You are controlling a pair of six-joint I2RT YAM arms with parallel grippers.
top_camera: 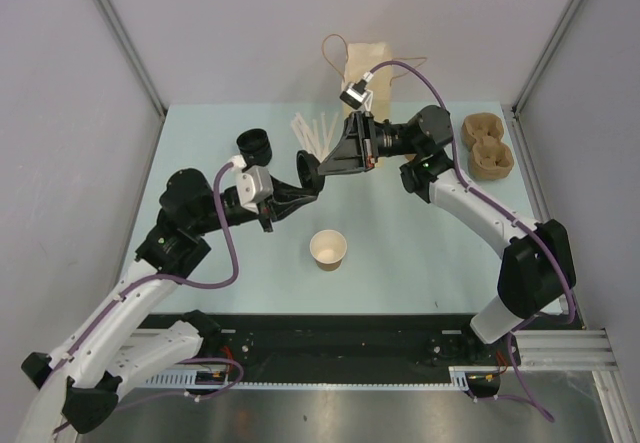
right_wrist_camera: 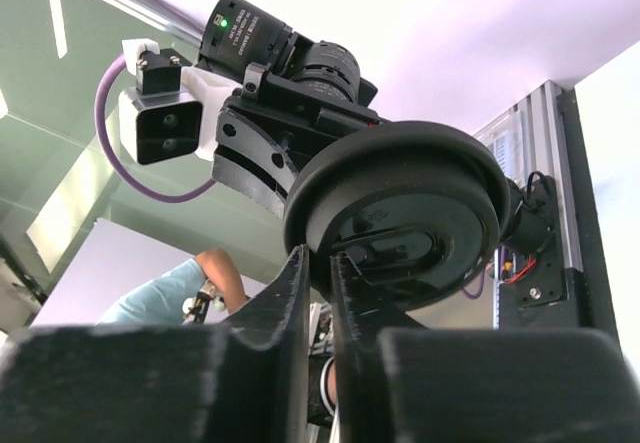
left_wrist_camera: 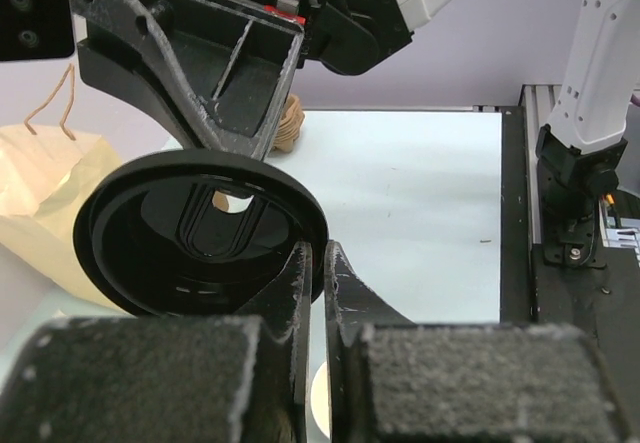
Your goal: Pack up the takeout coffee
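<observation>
A round black lid (top_camera: 308, 168) hangs in the air over the middle of the table, held on edge between both grippers. My left gripper (top_camera: 306, 187) is shut on its rim from the left; in the left wrist view (left_wrist_camera: 317, 248) the lid (left_wrist_camera: 190, 228) sits just left of the fingertips. My right gripper (top_camera: 322, 166) is shut on the rim from the right; in the right wrist view (right_wrist_camera: 318, 258) the lid (right_wrist_camera: 400, 203) fills the middle. A lidless tan paper cup (top_camera: 328, 248) stands upright on the table below them. No lidded cup shows.
A tan paper bag (top_camera: 367, 63) stands at the back edge, also showing in the left wrist view (left_wrist_camera: 50, 183). A stack of black lids (top_camera: 254, 146) is at the back left, white sticks (top_camera: 315, 131) behind the grippers, and a brown pulp cup carrier (top_camera: 487, 146) at the right.
</observation>
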